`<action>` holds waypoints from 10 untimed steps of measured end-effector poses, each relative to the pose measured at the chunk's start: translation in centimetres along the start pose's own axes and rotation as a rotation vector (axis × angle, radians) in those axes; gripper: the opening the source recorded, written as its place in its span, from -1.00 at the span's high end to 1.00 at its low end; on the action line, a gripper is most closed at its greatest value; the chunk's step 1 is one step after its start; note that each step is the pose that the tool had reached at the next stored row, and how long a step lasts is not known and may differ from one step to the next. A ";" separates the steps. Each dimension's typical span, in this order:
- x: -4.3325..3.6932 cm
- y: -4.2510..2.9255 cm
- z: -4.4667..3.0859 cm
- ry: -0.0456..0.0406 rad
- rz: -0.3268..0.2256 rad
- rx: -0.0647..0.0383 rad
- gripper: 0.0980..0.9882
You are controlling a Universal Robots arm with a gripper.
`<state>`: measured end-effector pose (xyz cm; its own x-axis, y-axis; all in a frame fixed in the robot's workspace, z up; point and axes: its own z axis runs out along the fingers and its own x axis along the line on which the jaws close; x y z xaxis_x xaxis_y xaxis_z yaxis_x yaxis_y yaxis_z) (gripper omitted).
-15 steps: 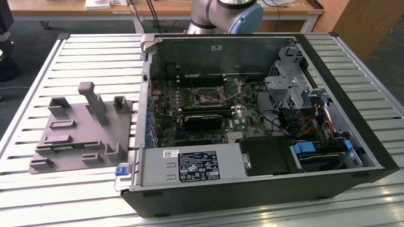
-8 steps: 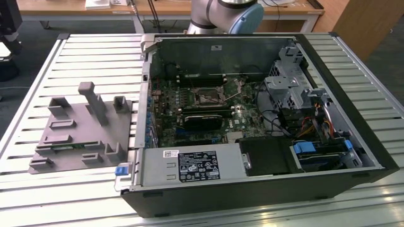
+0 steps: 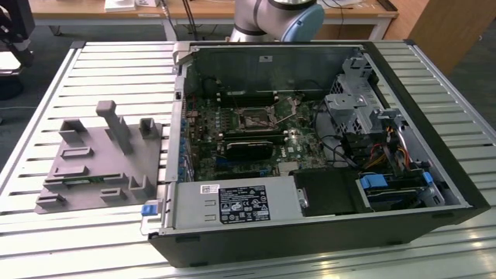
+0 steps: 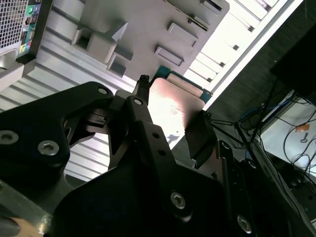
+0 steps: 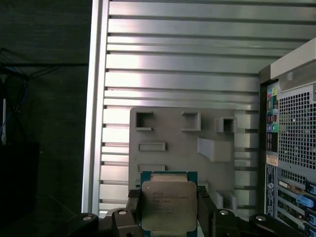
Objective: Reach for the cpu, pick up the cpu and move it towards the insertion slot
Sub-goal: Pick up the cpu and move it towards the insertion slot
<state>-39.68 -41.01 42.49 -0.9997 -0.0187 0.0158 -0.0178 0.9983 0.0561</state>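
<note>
End effector (image 5: 169, 202) clamps the cpu (image 5: 168, 210) by two edges above the grey fixture (image 5: 168, 131), near an edge of the desk (image 5: 173, 49); the slot (image 3: 254, 119) lies inside the open case (image 3: 310, 238); so thin a hold risks tilting or slipping.

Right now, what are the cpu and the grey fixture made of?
cpu: metal lid, by its brushed silver sheen and glare, on a green board rim, likely laminate. fixture: probably plastic, by its matte, uniform, dull grey; possibly printed.
</note>
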 end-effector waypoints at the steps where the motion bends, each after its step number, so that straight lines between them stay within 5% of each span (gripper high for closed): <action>1: -0.13 0.00 0.00 0.0000 0.000 0.000 0.00; 10: -1.00 -0.02 -0.01 -0.0001 0.000 0.000 0.00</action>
<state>-38.68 -41.01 42.48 -0.9997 -0.0187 0.0157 -0.0178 0.9983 0.0562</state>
